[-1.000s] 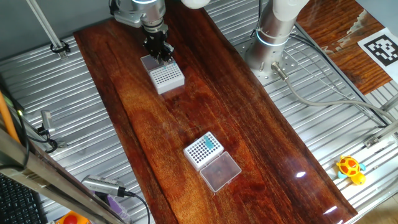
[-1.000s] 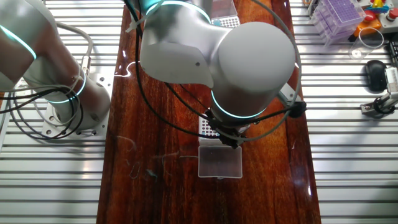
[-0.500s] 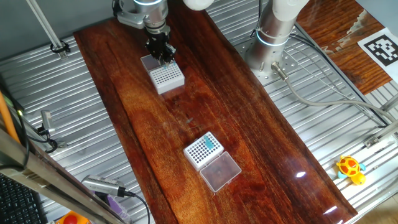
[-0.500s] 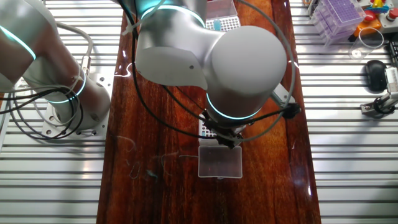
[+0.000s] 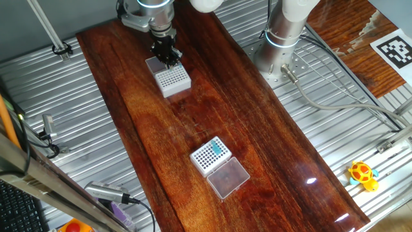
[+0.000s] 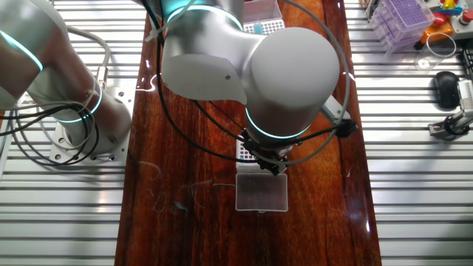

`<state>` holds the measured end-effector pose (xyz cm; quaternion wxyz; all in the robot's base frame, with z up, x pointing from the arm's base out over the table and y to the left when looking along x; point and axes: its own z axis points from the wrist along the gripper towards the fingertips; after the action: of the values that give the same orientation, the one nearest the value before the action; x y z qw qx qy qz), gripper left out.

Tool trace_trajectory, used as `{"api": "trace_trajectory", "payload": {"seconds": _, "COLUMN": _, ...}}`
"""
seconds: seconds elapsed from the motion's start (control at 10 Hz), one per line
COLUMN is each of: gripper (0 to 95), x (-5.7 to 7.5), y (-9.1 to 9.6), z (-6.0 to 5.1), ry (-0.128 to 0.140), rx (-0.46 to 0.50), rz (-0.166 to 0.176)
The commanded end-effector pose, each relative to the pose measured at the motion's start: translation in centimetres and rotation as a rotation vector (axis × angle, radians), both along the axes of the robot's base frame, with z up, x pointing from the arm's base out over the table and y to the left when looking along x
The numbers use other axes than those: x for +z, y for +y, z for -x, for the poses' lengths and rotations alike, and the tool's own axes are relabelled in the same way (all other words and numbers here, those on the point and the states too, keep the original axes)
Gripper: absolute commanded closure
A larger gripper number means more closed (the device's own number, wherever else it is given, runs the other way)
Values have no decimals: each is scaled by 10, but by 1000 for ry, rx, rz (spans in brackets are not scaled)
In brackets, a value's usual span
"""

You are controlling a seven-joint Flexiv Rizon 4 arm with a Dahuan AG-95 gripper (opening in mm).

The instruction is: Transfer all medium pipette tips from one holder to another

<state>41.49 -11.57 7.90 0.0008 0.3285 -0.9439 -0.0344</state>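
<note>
Two white racks stand on the wooden table. The near rack [image 5: 210, 154] holds a small cluster of teal medium pipette tips [image 5: 217, 149], and this same rack [image 6: 264, 28] shows at the top of the other fixed view. The far rack [image 5: 172, 78] shows a few teal tips in its holes. My gripper [image 5: 166, 59] points down at that rack's rear edge with its black fingers close together. Whether a tip sits between them is too small to tell. From the other side, the arm's big joint hides most of this rack [image 6: 242, 152] and the gripper.
A clear lid [image 5: 228, 178] lies beside the near rack, and another clear lid [image 6: 261, 192] lies by the far rack. The robot base [image 5: 278, 45] stands at the table's right with cables. A purple tip box [image 6: 403, 18] and a yellow toy [image 5: 362, 174] sit off the wood.
The gripper has crept slightly toward the far rack's rear edge, and the arm's joint has shifted a little left in the other fixed view. The racks and tips have not moved.
</note>
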Motion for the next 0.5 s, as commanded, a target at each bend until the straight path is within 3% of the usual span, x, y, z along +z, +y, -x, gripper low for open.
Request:
{"api": "trace_trajectory", "payload": {"seconds": 0.1, "gripper": 950, "x": 4, "y": 0, "z": 0, "ry": -1, "rx": 6, "rz": -1}}
{"api": "trace_trajectory", "payload": {"seconds": 0.5, "gripper": 950, "x": 40, "y": 1, "z": -4, "ry": 1, "rx": 15, "rz": -4}}
